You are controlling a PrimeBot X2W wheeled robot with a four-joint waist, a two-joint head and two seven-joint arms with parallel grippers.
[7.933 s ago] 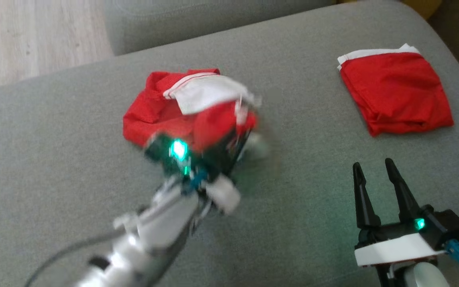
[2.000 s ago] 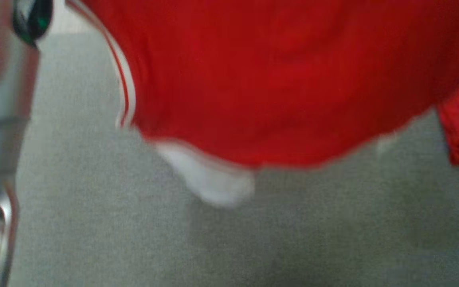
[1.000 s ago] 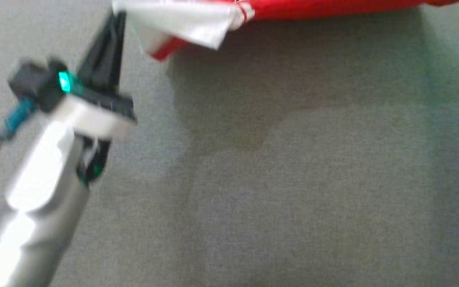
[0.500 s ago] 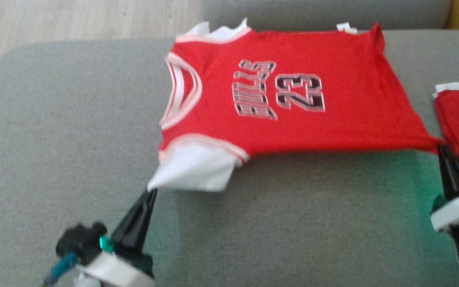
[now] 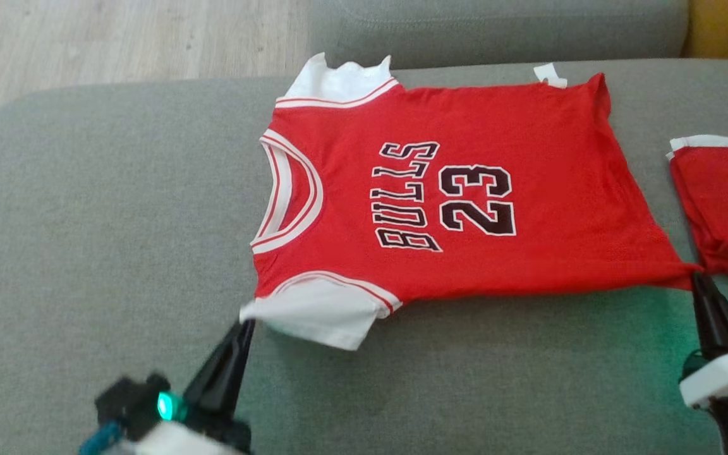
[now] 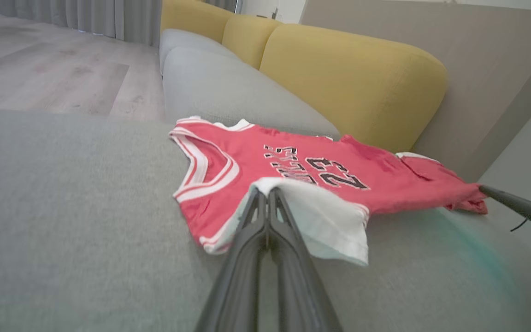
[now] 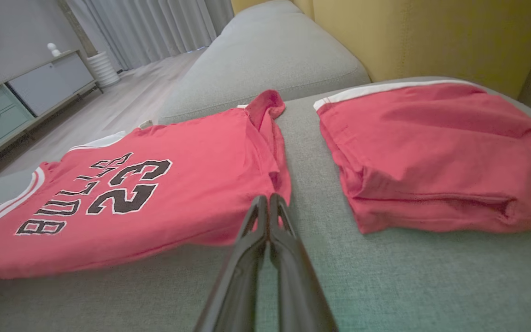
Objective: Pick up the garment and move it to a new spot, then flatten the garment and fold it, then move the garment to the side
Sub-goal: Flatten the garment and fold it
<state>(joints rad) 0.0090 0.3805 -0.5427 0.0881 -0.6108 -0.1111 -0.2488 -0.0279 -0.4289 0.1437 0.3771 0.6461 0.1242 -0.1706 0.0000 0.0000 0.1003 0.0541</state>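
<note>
One garment stretches between left hand and right hand, both pinching it.

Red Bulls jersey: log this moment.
red jersey spread on grey cushion | left tool shut on white sleeve | right tool shut on hem corner

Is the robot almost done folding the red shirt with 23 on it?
Not yet. Done: the jersey lies spread nearly flat on the grey sofa, number up. In hand: the left gripper has its jaws shut on the white sleeve, the right gripper on a hem corner. Left: folding it, then moving it aside, perhaps beside the folded red garment.
</note>
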